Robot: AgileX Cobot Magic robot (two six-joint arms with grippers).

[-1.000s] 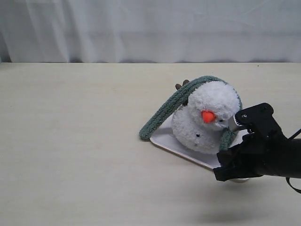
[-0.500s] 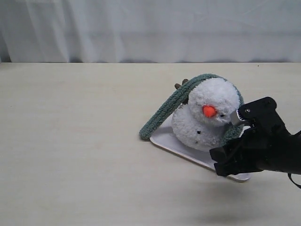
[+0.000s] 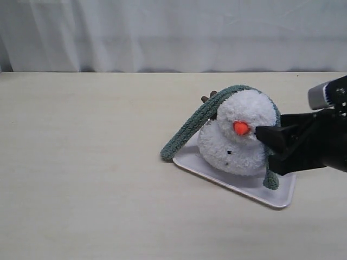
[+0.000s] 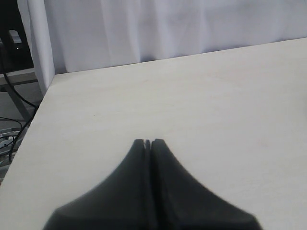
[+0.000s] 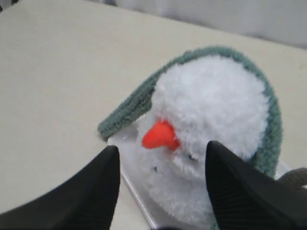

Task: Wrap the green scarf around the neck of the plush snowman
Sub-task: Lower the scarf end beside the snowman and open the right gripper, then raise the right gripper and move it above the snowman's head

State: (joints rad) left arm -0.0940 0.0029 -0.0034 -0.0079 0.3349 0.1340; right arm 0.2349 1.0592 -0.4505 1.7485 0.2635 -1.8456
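Tray (image 3: 277, 196): white, flat, lying on the table (image 3: 81, 173); its nearest corner sticks out in front of the snowman.
Right gripper (image 3: 265, 147): jaws wide apart and holding nothing. It comes in level from the right of the exterior view, and its black fingers (image 3: 271, 135) end just beside the face. Whether they touch the fluff cannot be told.
Same gripper, wrist view: the right gripper (image 5: 162, 146) frames the plush snowman (image 5: 211, 105), with one finger on each side of the lower face and the orange nose (image 5: 160, 135) showing between them.
Plush snowman (image 3: 238, 138): sits on the tray, its head tipped toward the right gripper.
Green scarf (image 3: 195, 122): draped over the top of the head, not down in the crease below it. One end rests on the table by the tray's left edge. The other end hangs down the far side of the head and reaches the tray under the right gripper.
Twig arm (image 3: 209, 99): brown, poking out behind the scarf.
Curtain (image 3: 173, 32): white, hanging behind the table.
Left gripper (image 4: 147, 142): jaws pressed together with nothing between them, over bare table, well apart from the snowman.
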